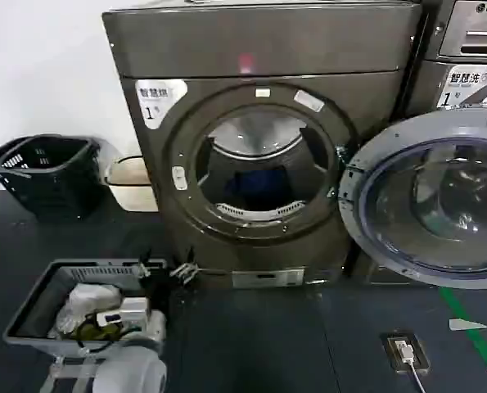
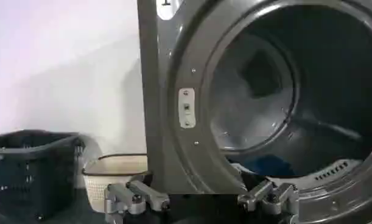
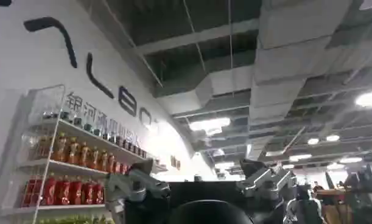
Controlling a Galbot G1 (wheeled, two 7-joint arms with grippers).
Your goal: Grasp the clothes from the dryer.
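While clothes [image 1: 258,187] lie on drum floor inside dryer [image 1: 259,147], door [image 1: 427,201] swung wide, step is approach. Left gripper [image 2: 201,198], fingers apart and empty, low before porthole; next: lift, reach in. Right gripper [image 3: 201,185] apart, aimed at ceiling.

Left pincer [image 2: 201,198] low, fingers spread apart. Right pincer [image 3: 201,185] aimed upward, fingers parted.
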